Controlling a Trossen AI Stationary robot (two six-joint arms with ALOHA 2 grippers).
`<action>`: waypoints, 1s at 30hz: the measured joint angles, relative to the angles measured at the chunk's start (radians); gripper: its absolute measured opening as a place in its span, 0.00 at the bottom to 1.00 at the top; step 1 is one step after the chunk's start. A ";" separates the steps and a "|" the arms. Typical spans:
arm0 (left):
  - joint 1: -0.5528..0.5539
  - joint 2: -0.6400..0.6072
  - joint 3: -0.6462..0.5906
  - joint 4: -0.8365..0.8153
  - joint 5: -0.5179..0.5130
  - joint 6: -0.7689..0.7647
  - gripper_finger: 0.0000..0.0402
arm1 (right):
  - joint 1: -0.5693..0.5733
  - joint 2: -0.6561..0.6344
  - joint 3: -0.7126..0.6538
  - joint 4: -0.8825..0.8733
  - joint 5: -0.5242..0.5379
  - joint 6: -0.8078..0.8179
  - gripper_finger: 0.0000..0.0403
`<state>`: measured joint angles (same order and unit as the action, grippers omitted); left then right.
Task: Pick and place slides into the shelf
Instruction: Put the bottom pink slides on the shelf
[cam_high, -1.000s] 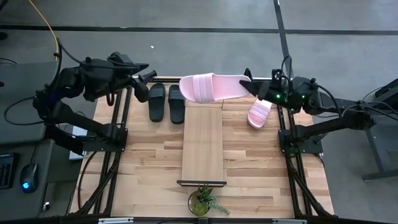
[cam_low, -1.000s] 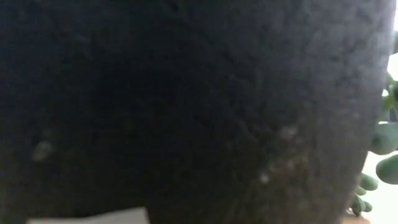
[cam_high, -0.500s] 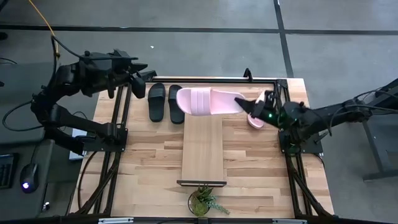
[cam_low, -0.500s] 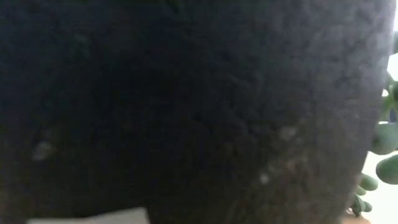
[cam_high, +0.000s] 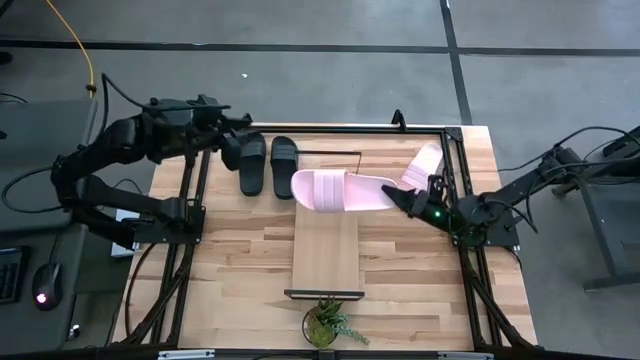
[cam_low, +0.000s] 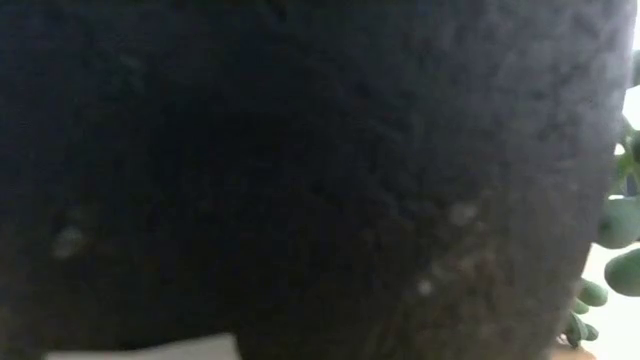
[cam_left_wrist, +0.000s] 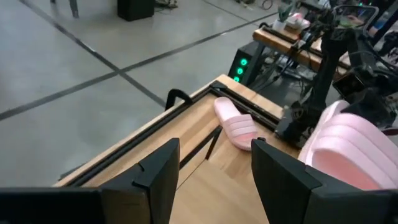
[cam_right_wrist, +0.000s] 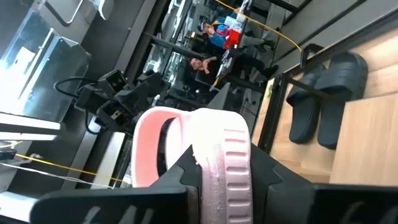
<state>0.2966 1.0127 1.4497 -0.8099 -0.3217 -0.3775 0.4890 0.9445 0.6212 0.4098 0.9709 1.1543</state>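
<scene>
My right gripper is shut on a pale pink slide, which stretches toward the table's left over the far end of the shelf's wood plank. The other pink slide lies on the table at the far right, by the frame bar. Two black slides lie side by side on the table, left of the shelf. My left gripper stands open in the air just left of the black pair, with nothing between its fingers. My right gripper pinches the pink slide's right-hand end, behind the strap, between its two fingers. The fingers come level from the table's right and lie along the slide. The slide juts out past them; whether it touches the plank I cannot tell.
A small potted plant stands at the shelf's near end, and its dark pot fills the low view. Black frame rails run along both sides of the table. Bare wood lies left and right of the shelf.
My right gripper has come down and toward the table's near edge, rolling a little. It has carried the pink slide from above the table's far edge to over the shelf's far end. My left gripper has sunk slightly toward the black slides.
</scene>
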 joint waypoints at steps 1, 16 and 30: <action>0.000 -0.011 -0.021 0.014 0.002 -0.009 0.46 | 0.015 0.011 0.000 -0.003 0.018 0.016 0.10; 0.000 -0.092 -0.119 0.055 0.001 -0.054 0.46 | 0.162 0.250 0.000 0.042 0.158 0.298 0.10; 0.000 -0.099 -0.119 0.052 -0.002 -0.048 0.46 | 0.273 0.458 0.000 0.051 0.271 0.616 0.10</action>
<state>0.2966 0.9132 1.3308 -0.7578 -0.3241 -0.4259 0.7623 1.4028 0.6212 0.4609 1.2419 1.7702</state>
